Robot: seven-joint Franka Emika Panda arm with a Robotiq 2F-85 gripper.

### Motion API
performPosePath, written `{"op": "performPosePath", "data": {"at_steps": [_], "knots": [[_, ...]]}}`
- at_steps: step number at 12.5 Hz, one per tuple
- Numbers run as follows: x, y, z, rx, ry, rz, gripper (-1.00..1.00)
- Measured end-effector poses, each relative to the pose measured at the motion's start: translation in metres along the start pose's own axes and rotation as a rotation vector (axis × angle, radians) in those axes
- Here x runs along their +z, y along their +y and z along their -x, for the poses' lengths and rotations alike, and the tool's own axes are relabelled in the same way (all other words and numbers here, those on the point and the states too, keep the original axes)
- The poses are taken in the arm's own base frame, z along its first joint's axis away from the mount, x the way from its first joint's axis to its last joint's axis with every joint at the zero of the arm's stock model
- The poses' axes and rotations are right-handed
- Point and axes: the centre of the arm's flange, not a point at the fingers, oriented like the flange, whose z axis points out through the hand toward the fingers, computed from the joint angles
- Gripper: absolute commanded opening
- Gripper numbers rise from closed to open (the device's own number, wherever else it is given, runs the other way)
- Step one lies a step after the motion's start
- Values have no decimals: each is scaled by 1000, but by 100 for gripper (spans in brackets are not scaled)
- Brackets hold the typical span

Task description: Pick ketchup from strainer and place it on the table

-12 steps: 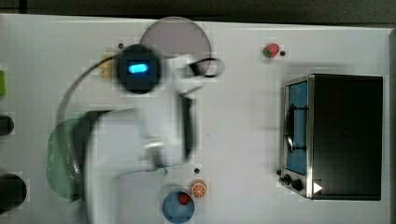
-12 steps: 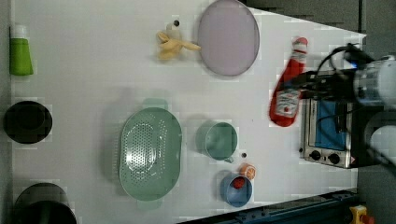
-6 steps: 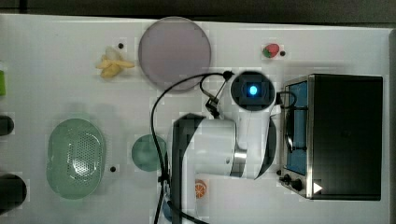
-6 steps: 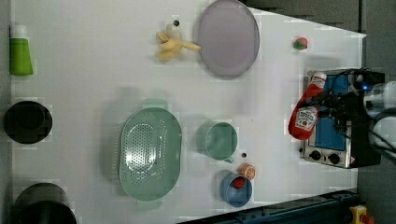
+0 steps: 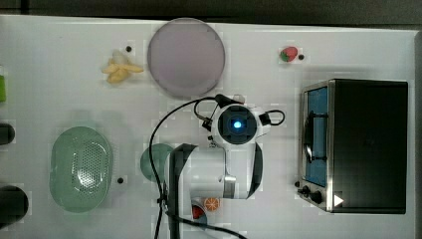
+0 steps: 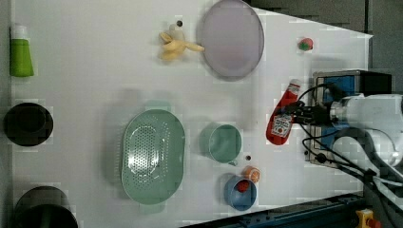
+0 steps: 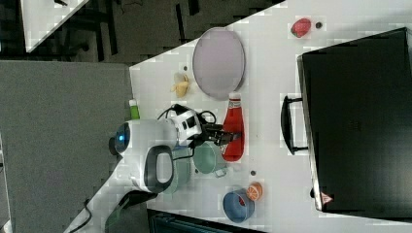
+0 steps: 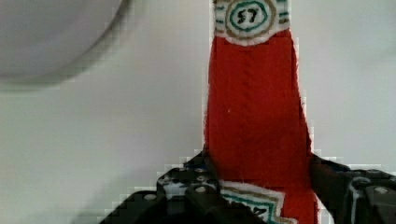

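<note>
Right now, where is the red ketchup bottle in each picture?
Top view: hidden under the arm.
Left view: ketchup held right of the lilac plate, beside the oven.
Right view: ketchup below the plate.
Wrist view: ketchup between the fingers.

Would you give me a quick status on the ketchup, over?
Gripper shut on ketchup. Bottle out of strainer, over table between toaster oven and green cup.

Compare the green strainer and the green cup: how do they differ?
The strainer is a large oval; the cup is smaller and round. The strainer's bottom is perforated with dots; the cup's is plain. The strainer is paler green; the cup is more teal. Both sit empty and open side up on the white table.
</note>
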Motion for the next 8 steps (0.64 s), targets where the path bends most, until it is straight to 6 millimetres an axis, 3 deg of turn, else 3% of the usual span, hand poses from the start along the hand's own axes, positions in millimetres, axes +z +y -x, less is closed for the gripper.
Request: {"op": "performPosePath", "data": {"at_steps": [3, 4, 5, 7, 8], "knots": [[48, -4, 5, -12, -55, 13, 87], [60, -3, 9, -12, -69, 18, 100], [68, -2, 15, -13, -93, 24, 100], [62, -5, 18, -20, -96, 25, 100], [46, -8, 13, -22, -80, 20, 100]]}}
